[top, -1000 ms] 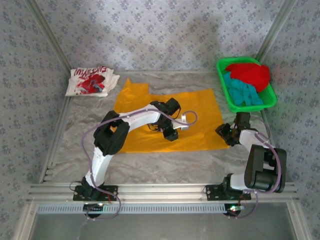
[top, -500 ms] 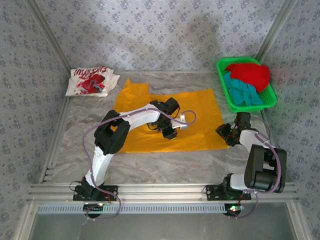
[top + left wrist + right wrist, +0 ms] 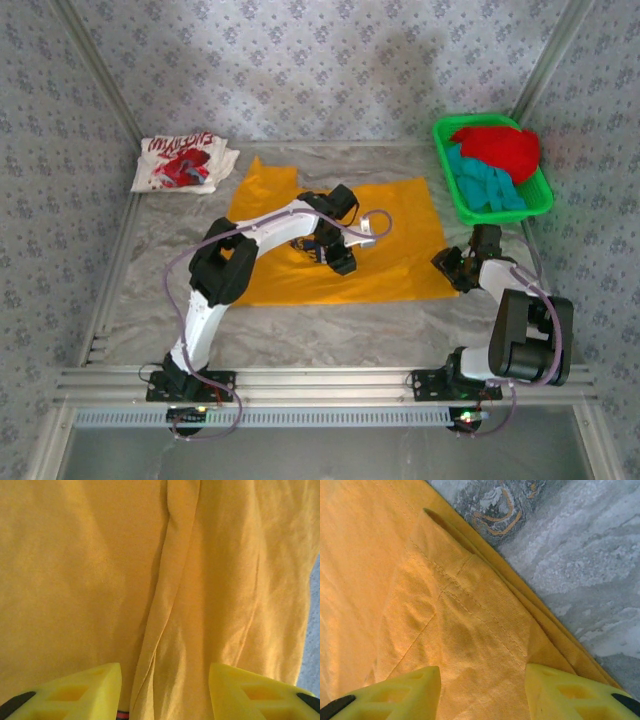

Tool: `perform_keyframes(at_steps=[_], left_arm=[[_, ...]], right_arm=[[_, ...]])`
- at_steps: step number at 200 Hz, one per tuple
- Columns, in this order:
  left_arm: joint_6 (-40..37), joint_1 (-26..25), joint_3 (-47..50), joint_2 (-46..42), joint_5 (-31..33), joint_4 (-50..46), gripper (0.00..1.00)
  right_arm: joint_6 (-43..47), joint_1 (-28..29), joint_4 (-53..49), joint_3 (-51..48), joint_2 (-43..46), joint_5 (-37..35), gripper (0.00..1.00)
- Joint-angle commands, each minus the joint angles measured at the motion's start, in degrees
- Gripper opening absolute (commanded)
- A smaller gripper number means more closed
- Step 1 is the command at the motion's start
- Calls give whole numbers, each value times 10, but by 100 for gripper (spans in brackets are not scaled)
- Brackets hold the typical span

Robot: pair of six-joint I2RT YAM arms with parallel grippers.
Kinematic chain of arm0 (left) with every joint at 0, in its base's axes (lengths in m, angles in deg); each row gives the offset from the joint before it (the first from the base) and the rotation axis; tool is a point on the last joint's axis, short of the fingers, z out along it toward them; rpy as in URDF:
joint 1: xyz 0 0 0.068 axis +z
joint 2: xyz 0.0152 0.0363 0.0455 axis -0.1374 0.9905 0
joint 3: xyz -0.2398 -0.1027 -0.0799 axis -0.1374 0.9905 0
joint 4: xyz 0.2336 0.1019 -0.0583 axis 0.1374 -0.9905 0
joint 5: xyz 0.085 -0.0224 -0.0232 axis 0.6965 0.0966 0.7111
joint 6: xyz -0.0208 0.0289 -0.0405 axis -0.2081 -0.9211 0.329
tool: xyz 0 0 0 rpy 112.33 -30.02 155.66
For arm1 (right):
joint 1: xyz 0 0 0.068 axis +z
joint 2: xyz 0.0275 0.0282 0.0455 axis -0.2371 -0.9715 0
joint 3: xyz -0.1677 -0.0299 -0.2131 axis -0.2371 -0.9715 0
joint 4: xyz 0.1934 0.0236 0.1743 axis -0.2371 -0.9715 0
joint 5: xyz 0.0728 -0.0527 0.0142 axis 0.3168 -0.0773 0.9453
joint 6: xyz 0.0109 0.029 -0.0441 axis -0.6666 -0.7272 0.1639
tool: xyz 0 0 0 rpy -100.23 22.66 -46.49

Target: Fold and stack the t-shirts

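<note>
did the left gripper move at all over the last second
Yes, slightly. The left gripper has shifted farther up the yellow t-shirt, away from its near edge, and its jaws have opened.

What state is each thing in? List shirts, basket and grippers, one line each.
yellow-orange t-shirt: spread flat, creased mid-cloth
white t-shirt: folded, far left
green basket: holding two shirts
red t-shirt: crumpled in green basket
teal t-shirt: crumpled in green basket
left gripper: open above yellow-orange t-shirt
right gripper: open above its corner
</note>
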Motion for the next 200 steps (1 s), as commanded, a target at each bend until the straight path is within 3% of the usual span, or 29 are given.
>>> perform_keyframes(at_steps=[1,18,34,53,76,200], left_arm=[[-15,-4,-21,22,-9,-23,50],[-16,-6,-24,29,-6,-27,50],[-18,-7,-25,34,-8,-27,42],[-18,-7,-24,36,-1,-25,17],[-14,-6,-27,33,6,-26,0],[-18,27,-65,23,28,-45,0]], right_arm=[[9,-6,-5,-1,5,5,50],[9,-7,-4,-1,5,5,50],[9,-6,-4,-2,5,5,50],[9,-7,-5,-2,5,6,50],[9,-7,-6,-2,5,5,50],[5,-18,-9,-7,-9,-9,51]])
